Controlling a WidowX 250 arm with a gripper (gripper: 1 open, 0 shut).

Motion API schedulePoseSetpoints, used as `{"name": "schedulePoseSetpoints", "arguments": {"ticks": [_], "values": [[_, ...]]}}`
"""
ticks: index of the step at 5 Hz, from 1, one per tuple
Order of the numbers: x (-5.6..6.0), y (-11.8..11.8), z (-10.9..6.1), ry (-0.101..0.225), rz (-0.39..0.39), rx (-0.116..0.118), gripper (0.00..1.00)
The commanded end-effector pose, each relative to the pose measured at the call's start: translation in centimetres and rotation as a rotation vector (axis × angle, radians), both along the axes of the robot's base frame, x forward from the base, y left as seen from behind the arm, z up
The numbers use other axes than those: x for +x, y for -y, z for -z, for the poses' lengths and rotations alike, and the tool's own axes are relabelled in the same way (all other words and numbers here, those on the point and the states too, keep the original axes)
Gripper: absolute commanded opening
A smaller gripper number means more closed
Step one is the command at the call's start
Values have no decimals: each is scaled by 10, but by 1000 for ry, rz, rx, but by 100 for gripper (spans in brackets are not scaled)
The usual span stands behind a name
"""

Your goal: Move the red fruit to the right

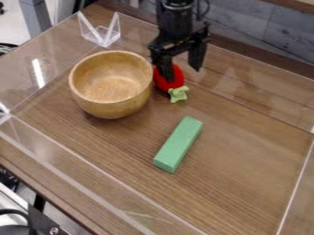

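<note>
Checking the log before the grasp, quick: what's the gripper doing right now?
Gripper: open, jaws close to the red fruit, not closed on it.

A wood-grain tabletop (pixel 245 119) in dark brown fills most of the view, its planks running diagonally. Low clear plastic walls (pixel 73 179) fence its edges, catching pale reflections along the near side. A folded piece of clear plastic (pixel 98 29) stands near the far left corner. Behind the tabletop the surroundings are dim grey and blurred; the light is soft and even.
</note>
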State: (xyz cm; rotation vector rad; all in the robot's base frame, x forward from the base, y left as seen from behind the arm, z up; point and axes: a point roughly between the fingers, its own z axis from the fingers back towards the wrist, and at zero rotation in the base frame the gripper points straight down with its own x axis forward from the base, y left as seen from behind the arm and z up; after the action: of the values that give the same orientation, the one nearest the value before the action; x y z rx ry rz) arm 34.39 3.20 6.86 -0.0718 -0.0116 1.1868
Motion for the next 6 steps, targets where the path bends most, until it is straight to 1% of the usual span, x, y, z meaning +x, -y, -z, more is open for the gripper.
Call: {"name": "schedulePoseSetpoints", "arguments": {"ticks": [1, 2, 3, 4, 6], "values": [[10, -2, -15, 65, 18, 15, 100], [11, -3, -12, 61, 33, 16, 100], [11, -2, -21, 58, 99, 8, 100], [10, -1, -28, 54, 154, 5, 100], [2, -22, -41, 51, 157, -6, 100]]}}
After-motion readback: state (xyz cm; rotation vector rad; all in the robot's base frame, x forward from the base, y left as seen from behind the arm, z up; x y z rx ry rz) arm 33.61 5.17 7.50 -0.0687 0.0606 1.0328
